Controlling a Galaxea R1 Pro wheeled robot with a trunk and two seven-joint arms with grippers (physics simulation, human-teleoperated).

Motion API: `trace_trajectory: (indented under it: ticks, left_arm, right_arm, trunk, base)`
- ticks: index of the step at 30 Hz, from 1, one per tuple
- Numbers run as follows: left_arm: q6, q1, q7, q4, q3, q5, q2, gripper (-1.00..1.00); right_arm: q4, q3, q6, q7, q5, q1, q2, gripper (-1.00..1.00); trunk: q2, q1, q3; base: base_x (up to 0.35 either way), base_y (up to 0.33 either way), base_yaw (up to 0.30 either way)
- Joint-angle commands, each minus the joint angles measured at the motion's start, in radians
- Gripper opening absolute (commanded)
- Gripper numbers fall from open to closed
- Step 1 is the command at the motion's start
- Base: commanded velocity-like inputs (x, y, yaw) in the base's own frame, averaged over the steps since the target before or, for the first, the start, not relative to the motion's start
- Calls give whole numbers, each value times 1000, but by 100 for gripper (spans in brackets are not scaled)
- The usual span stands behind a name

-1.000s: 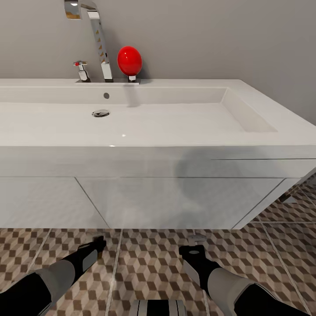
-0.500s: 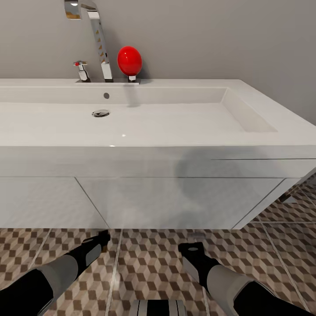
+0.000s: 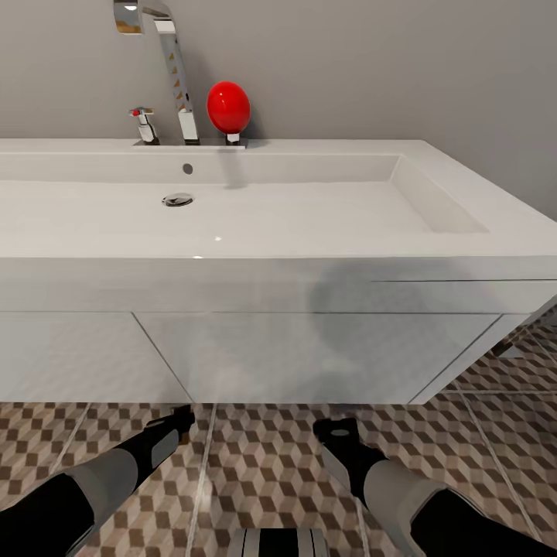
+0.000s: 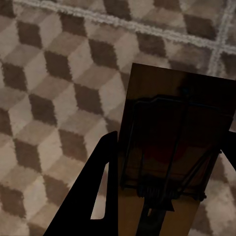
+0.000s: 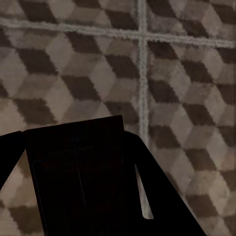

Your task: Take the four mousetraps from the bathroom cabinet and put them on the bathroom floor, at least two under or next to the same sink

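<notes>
Two mousetraps are in your grippers, one each, and both hang low over the bathroom floor in front of the sink. That is my reading of progress: neither trap is on the tiles yet, and the other two are nowhere to be seen, so I cannot tell you whether they are placed or not yet fetched. Setting these two down here, beside the vanity's front edge, would likely satisfy the sink condition.

Largest first: the sink is a wide, glossy white rectangular basin with a flat bottom, square corners and a round chrome drain, over a smooth white vanity unit with flat doors. Its tall angular chrome tap stands at the back edge beside a shiny red ball knob. The floor is matt, large square tiles printed in brown, beige and white cubes, with pale grout lines.

Your left gripper has its dark fingers closed on the left mousetrap, a thin dark brown wooden slab carrying a wire frame and spring. Your right gripper clamps the right mousetrap, a dark flat rectangle too shadowed for its metal parts to read.
</notes>
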Motion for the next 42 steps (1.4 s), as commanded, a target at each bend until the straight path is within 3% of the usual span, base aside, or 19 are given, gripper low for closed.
trace_trajectory:
  ticks: [1,10,16,26,42]
  left_arm:
    - [0,0,10,-3,-9,7,1,-100]
    - [14,-1,10,-3,-8,7,0,-100]
    - [121,-17,9,-4,-8,7,0,-100]
    - [149,-32,8,-2,-8,7,1,-100]
    - [149,-36,8,-3,-8,7,0,-100]
  right_arm:
    - [-1,8,0,-3,-10,-1,0,-100]
    - [3,9,10,3,-15,-41,0,-100]
    - [4,9,109,4,-19,-78,0,-100]
    - [10,6,221,4,-24,-124,0,-100]
    - [12,4,223,4,-23,-129,0,-100]
  trunk:
    - [0,0,-1]
    - [0,0,-1]
    - [0,0,-1]
    - [0,0,-1]
    - [0,0,-1]
  base:
    - [0,0,0]
    - [0,0,0]
    - [0,0,0]
    - [0,0,0]
    - [0,0,0]
